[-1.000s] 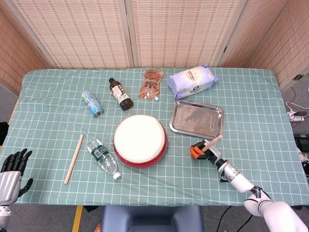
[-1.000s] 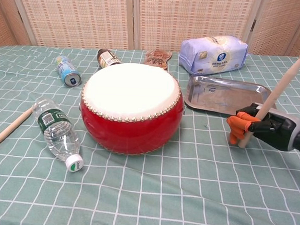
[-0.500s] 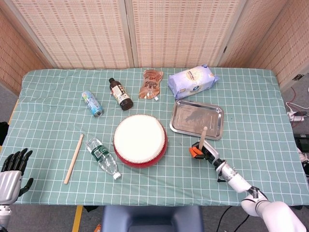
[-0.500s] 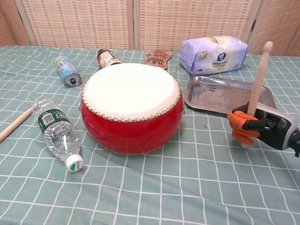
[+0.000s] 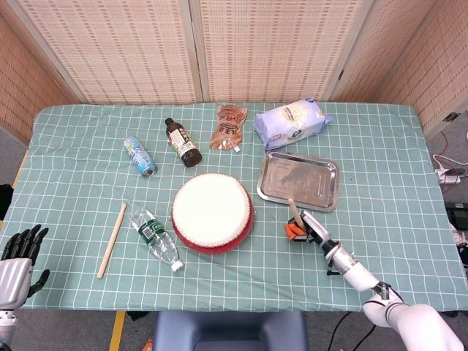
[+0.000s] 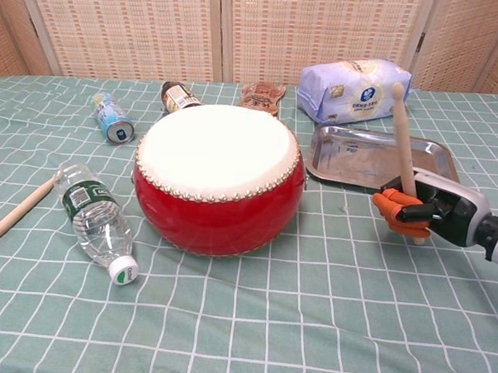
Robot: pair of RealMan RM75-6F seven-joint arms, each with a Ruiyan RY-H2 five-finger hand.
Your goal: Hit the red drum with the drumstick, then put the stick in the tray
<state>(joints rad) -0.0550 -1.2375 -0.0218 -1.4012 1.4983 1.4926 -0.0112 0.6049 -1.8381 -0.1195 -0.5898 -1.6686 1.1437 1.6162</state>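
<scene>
Woven-screen backdrop, desk (image 5: pixel 380 146) covered in green checked cloth. Right hand (image 6: pixel 434 213) low over the cloth, just right of the red drum (image 6: pixel 219 176) and just in front of the steel tray (image 6: pixel 372 158); orange-tipped fingers (image 6: pixel 390 204) wrapped round a drumstick (image 6: pixel 402 135), gripping near its lower end. Stick stands close to upright, top tilted slightly toward the drum, tip clear of the drumhead. Head view shows the same: right hand (image 5: pixel 311 229) between drum (image 5: pixel 213 212) and tray (image 5: pixel 298 180) front edge, stick (image 5: pixel 293 208) rising from it. Tray holds nothing visible. Left hand (image 5: pixel 20 256) at the near-left desk corner, over the cloth, fingers apart, holding nothing; only the head view shows it. Second wooden stick (image 5: pixel 112 240) lies flat on the cloth left of the drum, with a clear water bottle (image 5: pixel 155 239) on its side between them. Behind the drum: blue can (image 5: pixel 140 156) on its side, dark brown bottle (image 5: pixel 182 142) lying down, brown pouch (image 5: pixel 229 126), and a pale blue tissue pack (image 5: pixel 290 121) behind the tray.
</scene>
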